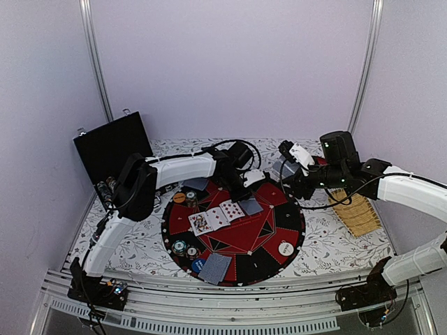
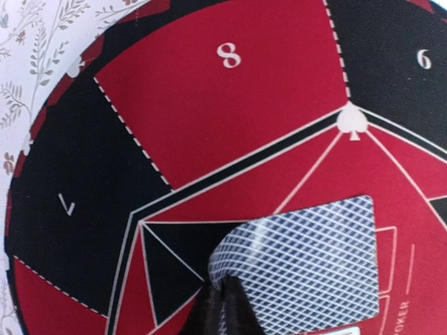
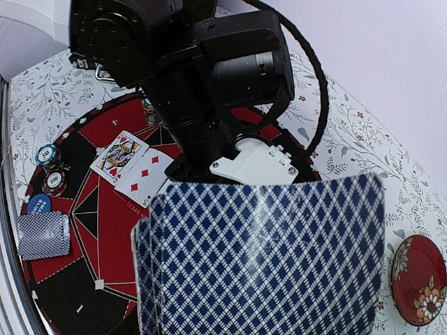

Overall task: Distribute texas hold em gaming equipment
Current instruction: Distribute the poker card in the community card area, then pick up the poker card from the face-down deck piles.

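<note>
Card (image 2: 307,265) pinched in left gripper (image 2: 223,296), deck (image 3: 265,258) seemingly in right gripper (image 1: 286,172).

black case (image 1: 112,146): back-left corner | straw slatted mat (image 1: 360,213): right side | red floral plate (image 3: 419,279): on patterned cloth (image 1: 328,244)

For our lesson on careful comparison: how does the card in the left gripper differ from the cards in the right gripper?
The single card is one sheet, while the card stack is several cards, slightly fanned. The single card sits low over the red centre of the round mat, pinched at a curled corner by the left gripper. The card stack is held up clear of the mat. Both show the same blue diamond-patterned backs.
</note>
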Tool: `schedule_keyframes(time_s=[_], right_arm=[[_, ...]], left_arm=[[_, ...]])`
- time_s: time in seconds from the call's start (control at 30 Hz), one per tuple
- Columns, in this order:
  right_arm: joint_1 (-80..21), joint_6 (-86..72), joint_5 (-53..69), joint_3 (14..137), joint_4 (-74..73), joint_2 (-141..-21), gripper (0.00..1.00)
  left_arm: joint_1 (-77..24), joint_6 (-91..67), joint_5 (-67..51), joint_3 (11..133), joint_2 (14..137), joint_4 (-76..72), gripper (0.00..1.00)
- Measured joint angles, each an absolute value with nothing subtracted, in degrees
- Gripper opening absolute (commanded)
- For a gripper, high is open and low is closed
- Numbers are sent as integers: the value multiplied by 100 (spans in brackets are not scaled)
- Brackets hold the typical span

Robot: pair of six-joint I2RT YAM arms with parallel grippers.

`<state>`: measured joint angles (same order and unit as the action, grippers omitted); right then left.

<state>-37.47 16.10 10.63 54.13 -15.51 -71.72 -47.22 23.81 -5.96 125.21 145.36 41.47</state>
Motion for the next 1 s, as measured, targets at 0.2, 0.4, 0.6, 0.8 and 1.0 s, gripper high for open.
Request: schedule_keyframes(time_s=[0.2, 0.4, 0.6, 0.8, 1.0], right_arm=[[-3747, 1610, 1061, 5413, -1551, -7170, 52], [-3747, 1612, 1063, 5413, -1555, -7166, 52], [-3747, 1616, 1066, 5413, -1599, -7137, 51], [-3750, 1640, 1127, 5413, -1638, -7133, 52], [-4007, 1708, 1133, 5413, -1669, -7137, 52]], left_arm=[[-4751, 2471, -401, 12379, 14527, 3887, 34], [-4794, 2480, -220, 12110, 14348, 3636, 44], [-4762, 2150, -226, 11655, 13712, 3395, 49], [-4558, 1160, -899, 11120, 12580, 2897, 61], [-4252, -239, -2808, 9598, 11120, 1566, 82]])
